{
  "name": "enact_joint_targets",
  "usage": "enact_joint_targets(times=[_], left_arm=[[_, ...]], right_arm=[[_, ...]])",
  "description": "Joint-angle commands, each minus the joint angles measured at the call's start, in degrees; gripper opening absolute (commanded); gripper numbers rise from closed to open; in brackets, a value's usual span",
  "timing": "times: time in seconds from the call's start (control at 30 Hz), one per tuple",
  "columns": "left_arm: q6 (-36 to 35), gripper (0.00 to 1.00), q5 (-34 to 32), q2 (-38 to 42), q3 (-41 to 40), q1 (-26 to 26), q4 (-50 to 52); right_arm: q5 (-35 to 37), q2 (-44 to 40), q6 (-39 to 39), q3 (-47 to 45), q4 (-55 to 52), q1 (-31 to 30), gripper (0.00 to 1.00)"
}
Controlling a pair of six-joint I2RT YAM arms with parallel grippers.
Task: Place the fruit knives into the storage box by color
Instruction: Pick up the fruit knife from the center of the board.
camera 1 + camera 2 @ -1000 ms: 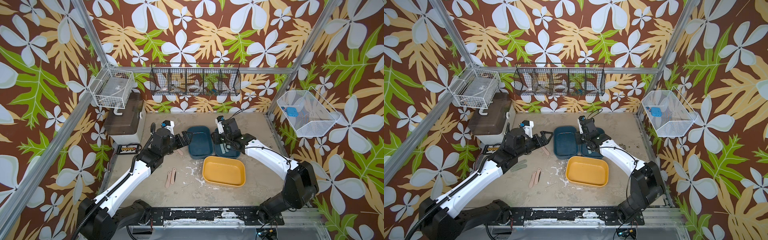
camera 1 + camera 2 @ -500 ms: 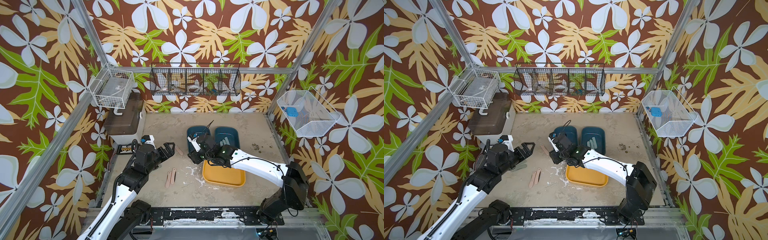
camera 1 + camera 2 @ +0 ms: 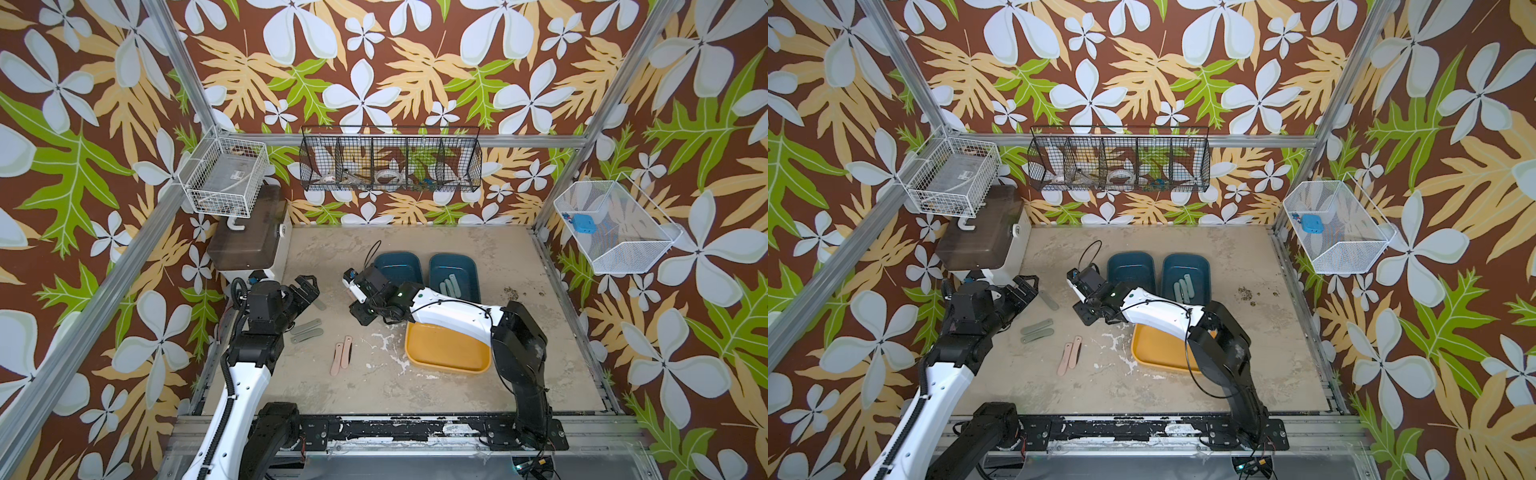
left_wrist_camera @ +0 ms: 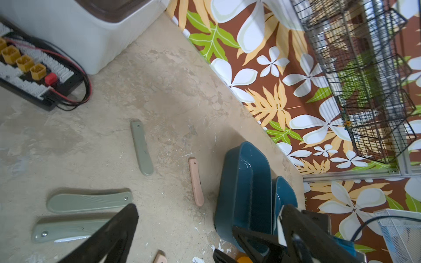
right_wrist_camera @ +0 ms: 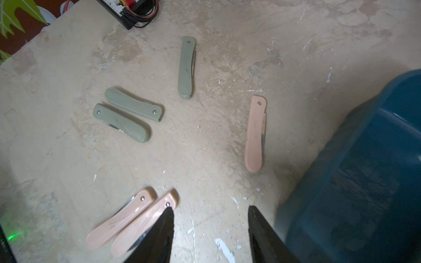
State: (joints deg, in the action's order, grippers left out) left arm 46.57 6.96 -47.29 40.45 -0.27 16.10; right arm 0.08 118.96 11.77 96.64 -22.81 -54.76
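Three grey-green fruit knives [image 3: 307,330] [image 5: 134,113] lie on the table just in front of my open left gripper [image 3: 309,290] [image 4: 205,230]. Two pale pink knives [image 3: 341,357] [image 5: 132,220] lie side by side in front of them. A third pink one [image 5: 255,134] [image 4: 196,182] lies beside the left teal storage box [image 3: 397,266], under my right arm in both top views. My right gripper [image 3: 361,318] [image 5: 210,227] hangs over bare table between the pink pair and that box, jaws open with nothing between them. Three light blue knives [image 3: 451,286] lie in the right teal box [image 3: 457,262].
A yellow tray [image 3: 446,353] sits in front of the teal boxes, partly under my right arm. A white box with a brown lid [image 3: 245,245] and a connector board [image 4: 29,75] stand at the back left. Wire baskets [image 3: 390,164] hang on the walls.
My right gripper has swung from over the right teal box to the table left of the boxes. My left arm has drawn back to the left, still open.
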Motion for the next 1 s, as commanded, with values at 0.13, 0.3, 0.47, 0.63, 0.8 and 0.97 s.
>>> enact_joint_targets(times=[0.13, 0.3, 0.47, 0.63, 0.8, 0.97], left_arm=[[0.89, 1.0, 2.06, -1.17, -0.18, 1.13, -5.2], [1.55, 1.0, 0.86, 0.07, -0.32, 1.42, -5.68], [1.25, 1.0, 1.01, 0.05, 0.12, 1.42, -5.47], [1.16, 1.0, 1.12, 0.79, -0.43, 1.44, -5.63], [1.24, 1.0, 1.52, 1.06, -1.09, 1.42, -5.9], [1.42, 1.0, 2.0, 1.23, -1.93, 1.42, -6.24]], right_arm=[[6.81, 9.9, -2.7, 11.18, -5.5, -0.02, 0.52], [10.6, 15.63, -3.5, 16.07, -6.65, 0.03, 0.52], [11.54, 17.87, -2.05, 16.94, -5.58, 1.17, 0.52], [10.33, 18.83, -1.4, 17.08, -5.05, 2.62, 0.52], [9.25, 20.24, -0.96, 17.98, -5.23, 3.43, 0.52], [7.99, 21.99, -0.48, 19.74, -5.67, 3.43, 0.5]])
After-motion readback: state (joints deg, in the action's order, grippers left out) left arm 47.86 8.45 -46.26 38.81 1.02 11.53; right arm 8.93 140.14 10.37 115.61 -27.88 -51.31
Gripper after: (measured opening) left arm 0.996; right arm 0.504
